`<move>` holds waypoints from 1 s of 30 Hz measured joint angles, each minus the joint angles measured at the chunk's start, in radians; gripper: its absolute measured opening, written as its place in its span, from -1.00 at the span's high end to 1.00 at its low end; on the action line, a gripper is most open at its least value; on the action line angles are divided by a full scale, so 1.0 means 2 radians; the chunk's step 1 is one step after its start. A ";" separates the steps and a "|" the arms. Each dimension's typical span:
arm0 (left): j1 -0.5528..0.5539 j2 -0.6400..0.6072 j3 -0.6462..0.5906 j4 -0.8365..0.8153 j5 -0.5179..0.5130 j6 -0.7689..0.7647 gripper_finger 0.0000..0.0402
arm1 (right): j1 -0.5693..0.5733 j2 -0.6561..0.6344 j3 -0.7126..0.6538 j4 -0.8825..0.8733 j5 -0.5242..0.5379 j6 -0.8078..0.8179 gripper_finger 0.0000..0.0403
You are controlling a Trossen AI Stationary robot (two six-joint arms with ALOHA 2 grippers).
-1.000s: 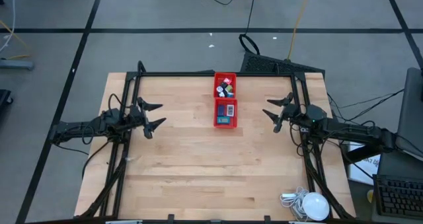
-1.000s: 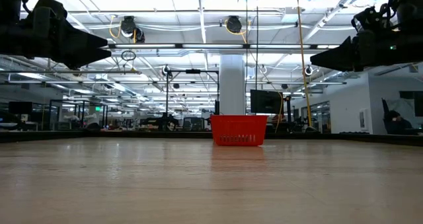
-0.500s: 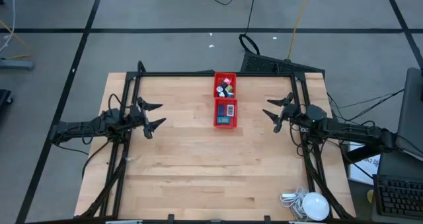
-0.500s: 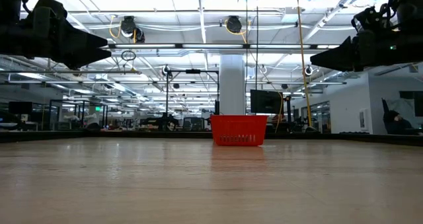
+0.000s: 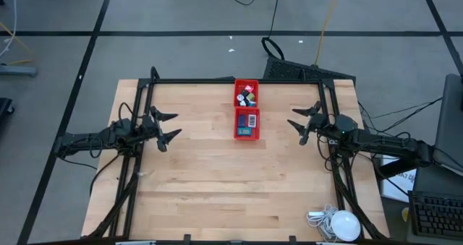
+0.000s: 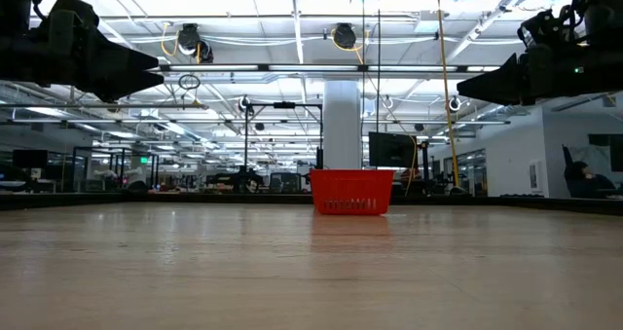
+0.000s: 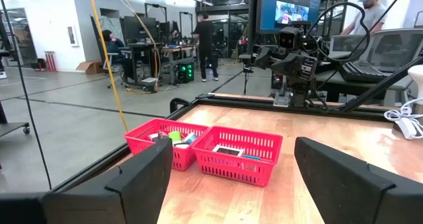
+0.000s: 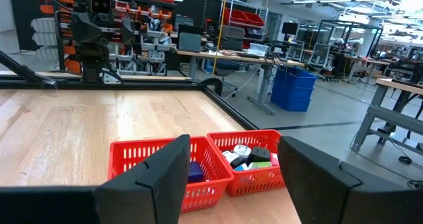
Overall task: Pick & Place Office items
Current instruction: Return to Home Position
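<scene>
The long red tray [image 5: 246, 109] stands at the table's far middle, its base flat on the wood. Its far compartment holds several tiny office items [image 5: 247, 93] in green, red, black and white, which the right wrist view shows as a small heap [image 8: 248, 156]. A blue, flat piece [image 5: 247, 121] lies in the near compartment. My left gripper [image 5: 178, 125] hovers open at the table's left, pointing level toward the tray. My right gripper [image 5: 291, 118] hovers open at the right, also pointing level toward it. Both are well apart from the tray and hold nothing.
A white round lamp-like thing with a cord [image 5: 340, 224] lies at the table's near right corner. Black frame rails [image 5: 217, 81] run along the far edge and both sides. Bare wood [image 5: 231, 180] stretches between the arms and toward the near edge.
</scene>
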 joint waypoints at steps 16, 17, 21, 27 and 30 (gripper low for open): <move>0.000 0.000 0.000 0.000 0.000 0.000 -0.58 | 0.000 0.000 0.000 0.000 0.000 0.000 -0.07; 0.000 0.000 0.000 0.000 0.000 0.000 -0.57 | 0.000 0.000 0.000 0.000 0.000 0.000 -0.07; 0.000 0.000 0.000 0.000 0.000 0.000 -0.53 | 0.000 0.000 0.000 0.000 0.000 0.000 -0.09; 0.000 0.000 0.000 0.000 0.000 0.000 -0.54 | 0.000 0.000 0.000 0.000 0.000 0.000 -0.07; 0.000 0.000 0.000 0.000 0.000 0.000 -0.57 | 0.000 0.000 0.000 0.000 0.000 0.000 -0.07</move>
